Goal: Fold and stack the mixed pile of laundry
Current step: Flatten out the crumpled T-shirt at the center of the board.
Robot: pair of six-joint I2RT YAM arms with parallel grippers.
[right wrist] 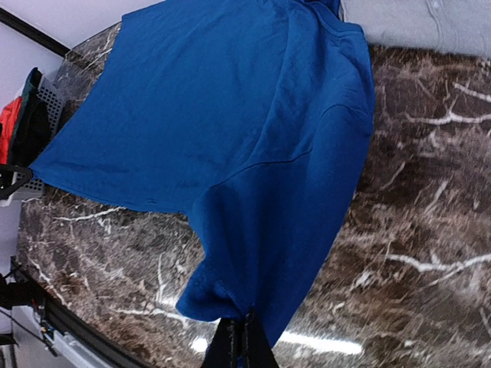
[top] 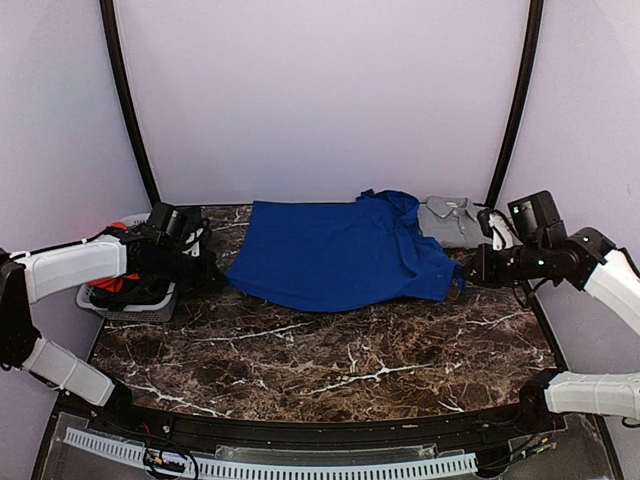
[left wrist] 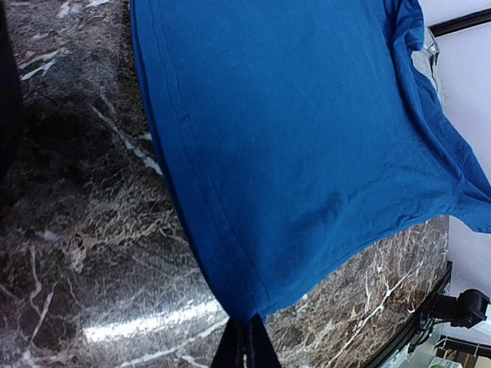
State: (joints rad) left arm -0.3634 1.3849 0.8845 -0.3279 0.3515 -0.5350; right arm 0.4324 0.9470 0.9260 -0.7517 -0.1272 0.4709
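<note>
The royal-blue T-shirt [top: 335, 252] lies spread across the back middle of the marble table, stretched between both grippers. My left gripper [top: 218, 275] is shut on its left corner, which shows pinched in the left wrist view [left wrist: 244, 318]. My right gripper [top: 470, 272] is shut on its right sleeve end, pinched in the right wrist view [right wrist: 247, 316]. A grey shirt [top: 453, 219] lies folded at the back right, behind the blue shirt. A red-orange garment [top: 118, 283] and dark cloth sit in the basket at the left.
A small grey basket [top: 128, 303] stands at the table's left edge, under my left arm. The marble table [top: 330, 360] stretches toward the front. Black frame posts [top: 128, 100] rise at the back corners against white walls.
</note>
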